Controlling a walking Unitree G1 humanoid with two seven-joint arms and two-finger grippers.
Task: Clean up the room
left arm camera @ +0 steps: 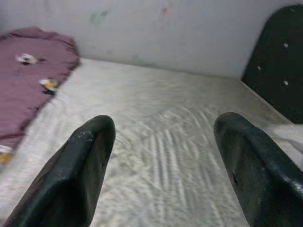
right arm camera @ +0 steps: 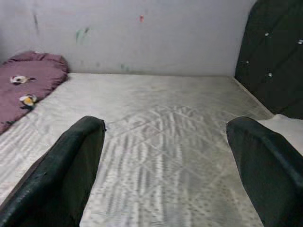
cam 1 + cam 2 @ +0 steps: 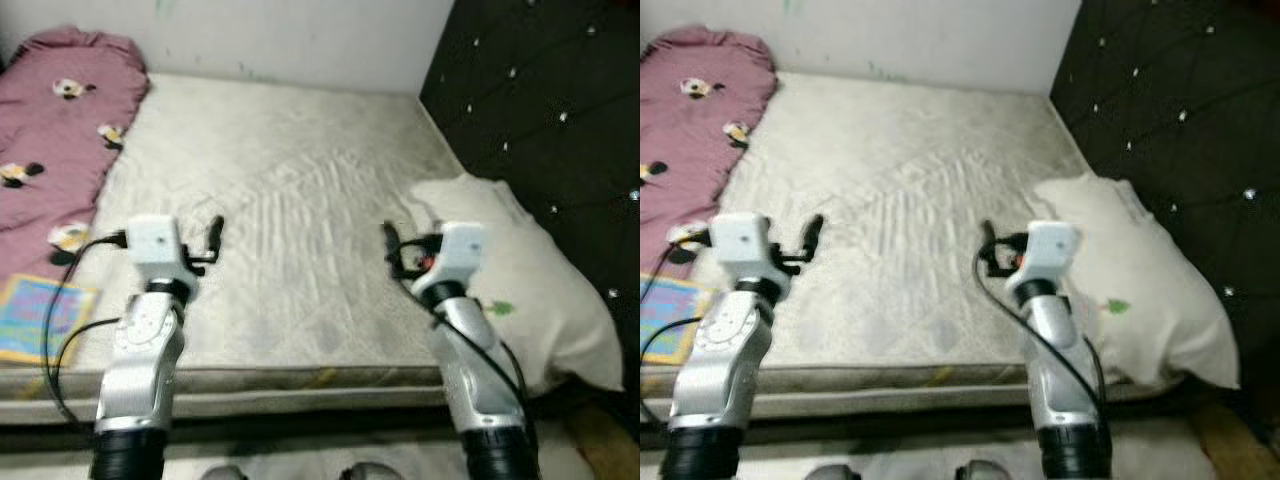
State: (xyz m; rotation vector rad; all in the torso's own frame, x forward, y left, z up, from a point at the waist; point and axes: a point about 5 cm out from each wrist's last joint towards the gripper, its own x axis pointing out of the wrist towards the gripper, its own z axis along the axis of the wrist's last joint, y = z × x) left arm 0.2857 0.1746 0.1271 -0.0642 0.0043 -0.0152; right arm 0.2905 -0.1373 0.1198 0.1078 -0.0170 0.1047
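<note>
Both end effectors, left [image 1: 158, 156] and right [image 2: 165, 161], wide apart, empty, over bare mattress [image 3: 290, 200]. White pillow [image 3: 530, 290] just beside right one; maroon blanket [image 3: 50, 130] far left.

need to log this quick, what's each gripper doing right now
left gripper: open, empty, over the mattress
right gripper: open, empty, over the mattress beside the pillow

Open mattress [image 3: 290, 240] between blanket [image 3: 50, 150], pillow [image 3: 530, 290]
</note>
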